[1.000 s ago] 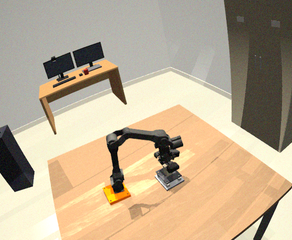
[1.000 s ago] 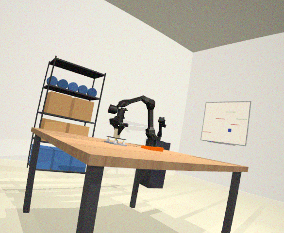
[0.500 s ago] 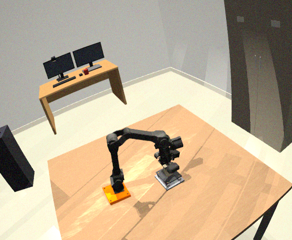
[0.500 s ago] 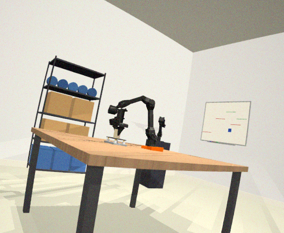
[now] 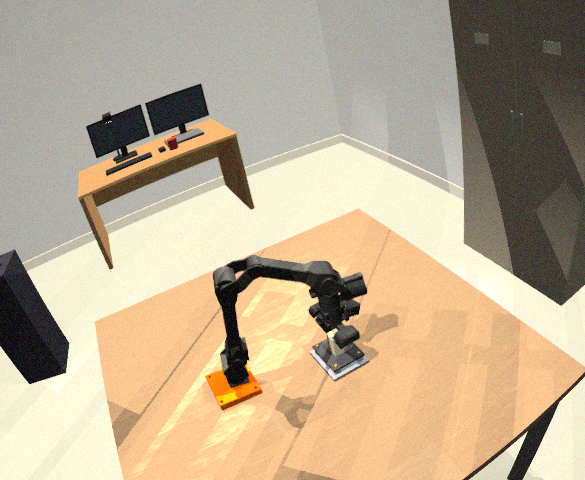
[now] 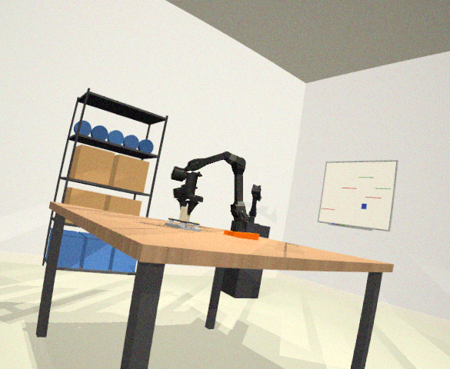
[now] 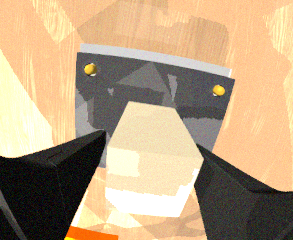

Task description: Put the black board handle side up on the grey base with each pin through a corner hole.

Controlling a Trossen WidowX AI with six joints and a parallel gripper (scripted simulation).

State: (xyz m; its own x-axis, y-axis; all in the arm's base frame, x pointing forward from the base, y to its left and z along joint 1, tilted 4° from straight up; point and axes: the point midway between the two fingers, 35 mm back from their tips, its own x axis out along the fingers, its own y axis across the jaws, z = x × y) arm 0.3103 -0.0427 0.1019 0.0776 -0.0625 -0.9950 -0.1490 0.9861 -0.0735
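Wood-topped table [image 5: 437,361] [image 6: 217,256], dark legs, pale floor. Background: desk [image 5: 96,178] with two monitors, black shelf rack [image 6: 121,108] with boxes, whiteboard [image 6: 356,194] on the wall.

Black board [image 5: 345,361] [image 6: 193,223] [image 7: 151,75] is over the grey base [image 5: 336,377] [image 6: 183,227] [image 7: 156,54], handle side up. Three gold pins show at its corners from the top; wrist view shows two, gold pin [image 7: 90,69] and gold pin [image 7: 218,90], in their holes. Fourth corner hidden. Can't confirm full seating on all four posts.

Gripper [image 5: 337,335] [image 6: 185,210] [image 7: 149,143] points down over the board, jaws partly open, not gripping anything. Cream square handle [image 5: 335,345] [image 6: 184,214] [image 7: 153,160] stands between the fingers, so the hand isn't clear of it yet. Arm arches over from its orange base plate [image 5: 222,400] [image 6: 241,234] [image 7: 93,234], which sits near the grey base, apart from it.
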